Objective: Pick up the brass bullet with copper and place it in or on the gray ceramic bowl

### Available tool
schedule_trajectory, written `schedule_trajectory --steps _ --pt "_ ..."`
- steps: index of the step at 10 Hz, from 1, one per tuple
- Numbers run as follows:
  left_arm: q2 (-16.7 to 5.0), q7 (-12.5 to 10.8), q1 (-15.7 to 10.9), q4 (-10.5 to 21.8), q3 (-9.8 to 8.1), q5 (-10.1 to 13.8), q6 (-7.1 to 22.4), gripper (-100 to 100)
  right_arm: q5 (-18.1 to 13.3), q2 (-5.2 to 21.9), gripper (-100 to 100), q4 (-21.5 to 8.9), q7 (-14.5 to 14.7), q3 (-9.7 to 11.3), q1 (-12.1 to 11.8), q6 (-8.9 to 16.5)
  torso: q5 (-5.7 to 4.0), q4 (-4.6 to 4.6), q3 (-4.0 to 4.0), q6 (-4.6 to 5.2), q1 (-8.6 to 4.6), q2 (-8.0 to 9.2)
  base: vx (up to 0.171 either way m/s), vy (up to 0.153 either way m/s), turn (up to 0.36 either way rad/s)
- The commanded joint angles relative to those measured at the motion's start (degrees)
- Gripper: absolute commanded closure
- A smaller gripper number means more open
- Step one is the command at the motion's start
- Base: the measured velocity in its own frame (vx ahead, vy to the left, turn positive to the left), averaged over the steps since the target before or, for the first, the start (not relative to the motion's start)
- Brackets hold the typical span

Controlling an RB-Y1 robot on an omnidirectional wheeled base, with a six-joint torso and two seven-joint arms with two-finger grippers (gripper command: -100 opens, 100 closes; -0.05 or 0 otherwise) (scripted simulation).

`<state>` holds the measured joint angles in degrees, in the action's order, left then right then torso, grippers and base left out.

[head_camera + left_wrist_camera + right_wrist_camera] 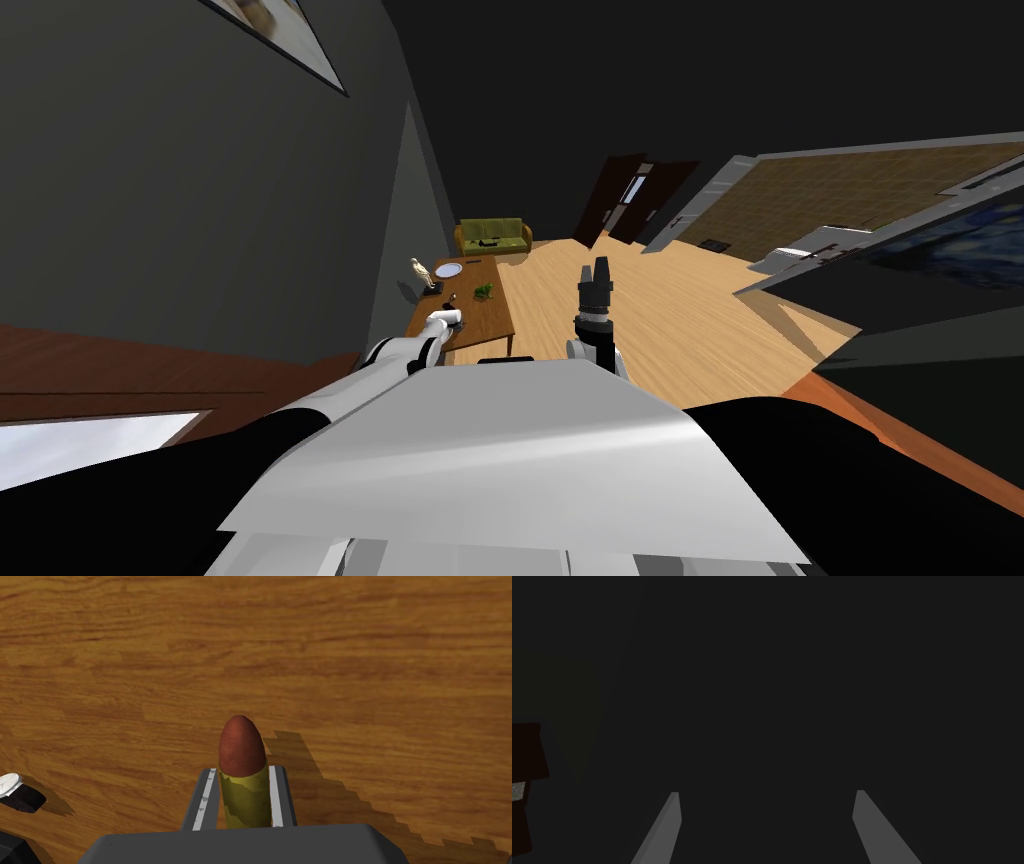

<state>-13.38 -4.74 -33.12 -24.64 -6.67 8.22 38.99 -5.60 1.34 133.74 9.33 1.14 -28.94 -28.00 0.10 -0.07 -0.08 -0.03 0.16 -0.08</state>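
As it is gripped now, the bullet (244, 791): it is clamped between the two fingers (276, 796) of the left gripper (243, 770), and both sides of its yellow body are pressed.
Long axis: it is lined up with the fingers, and the red-brown round tip is pointed out past them, away from the dark box.
Under the bullet: the brown wood worktop (300, 651) is seen. A shadow is thrown to one side, so the bullet is judged to be lifted a little, but this cannot be told for sure.
Bowl (449, 269): a pale, flat dish is seen at the far end of the worktop, just beside a pale figurine (421, 272).
Way to go: the bowl is found ahead of the left gripper, farther from the robot. A small green thing (484, 291) is set off to one side of the path.
Nearer arm: the left one is held over the worktop. The right gripper (594, 272) is held up over the floor (680, 320), well apart from the bowl.
Right fingers (662, 826): they are spread apart and nothing is held.
Next step, as judged: the bullet is to be carried forward over the bowl and let go there.
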Motion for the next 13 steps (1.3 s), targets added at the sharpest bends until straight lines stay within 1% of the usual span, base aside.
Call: schedule_trajectory --steps 1,2,3,4,5,6,7,8,9,10,11,12,13 --pt "0.93 -1.39 -1.08 -1.07 2.21 -0.05 1.9 100 0.0 0.0 0 0.0 0.0 0.0 0.0 0.0 0.0 0.0 0.0 0.0 0.0 0.0 -0.017 0.017 0.163" --pt "0.93 -1.39 -1.08 -1.45 2.21 -0.05 1.9 100 0.0 0.0 0 0.0 0.0 0.0 -0.01 0.0 -0.02 0.02 0.02 -0.03 0.0 0.02 -0.015 0.011 0.09" --pt "0.93 -1.39 -1.08 -1.07 2.21 -0.05 1.9 100 0.0 0.0 0 0.0 0.0 0.0 0.0 0.0 -0.01 0.0 0.0 0.0 -0.02 0.0 -0.007 0.004 -0.01" --pt "1.71 -2.5 -2.04 -2.05 4.24 -0.04 3.41 100 0.0 0.0 0 0.0 0.0 0.0 0.0 0.0 -0.01 -0.01 -0.02 0.01 -0.04 -0.03 -0.015 0.013 0.143" --pt "1.48 -2.08 -0.99 -2.76 3.37 -0.23 3.02 100 0.0 0.0 0 0.0 0.0 0.0 0.0 0.0 -0.02 0.01 0.0 -0.01 -0.03 -0.01 -0.007 0.004 0.031" --pt "1.56 -2.28 -1.0 -3.0 3.55 -0.25 3.34 0 0.0 0.0 0 0.0 0.0 0.0 0.0 0.0 -0.02 0.0 -0.01 -0.01 -0.04 -0.02 0.0 0.0 0.0" --pt "1.73 -0.84 -2.82 -3.14 3.17 1.04 4.14 100 0.0 0.0 0 0.0 0.0 0.0 0.0 0.0 -0.02 -0.01 -0.02 0.0 -0.04 -0.04 -0.112 0.017 -0.03" --pt "1.89 0.2 -4.09 -3.22 2.9 1.99 4.77 100 0.0 0.0 0 0.0 0.0 0.0 0.01 0.0 -0.01 0.06 0.14 0.06 -0.04 0.26 -0.157 0.027 -0.069" --pt "1.89 0.2 -3.57 -5.22 2.9 1.99 4.77 100 0.0 0.0 0 0.0 0.0 0.0 0.02 0.0 -0.02 0.13 0.29 0.04 -0.02 0.49 -0.122 0.008 -0.025" --pt "1.89 0.2 -4.09 -5.78 2.9 1.99 4.77 100 0.0 0.0 0 0.0 0.0 0.0 0.02 0.0 -0.03 0.12 0.28 0.03 -0.08 0.47 -0.078 0.001 0.005" --pt "1.89 0.2 -4.09 -3.22 2.9 1.99 4.77 100 0.0 0.0 0 0.0 0.0 0.0 0.01 0.0 -0.06 0.12 0.21 0.04 -0.09 0.32 -0.02 0.007 -0.008" --pt "2.22 2.11 -6.25 -3.27 2.42 3.66 5.75 100 0.0 0.0 0 0.0 0.0 0.0 0.0 0.0 -0.04 0.02 0.09 -0.02 -0.05 0.15 -0.077 0.017 -0.056" --pt "2.22 2.11 -6.25 -3.27 2.42 3.66 5.75 100 0.0 0.0 0 0.0 0.0 0.0 0.01 0.0 -0.01 0.07 0.14 0.09 -0.06 0.24 -0.092 0.024 -0.06"
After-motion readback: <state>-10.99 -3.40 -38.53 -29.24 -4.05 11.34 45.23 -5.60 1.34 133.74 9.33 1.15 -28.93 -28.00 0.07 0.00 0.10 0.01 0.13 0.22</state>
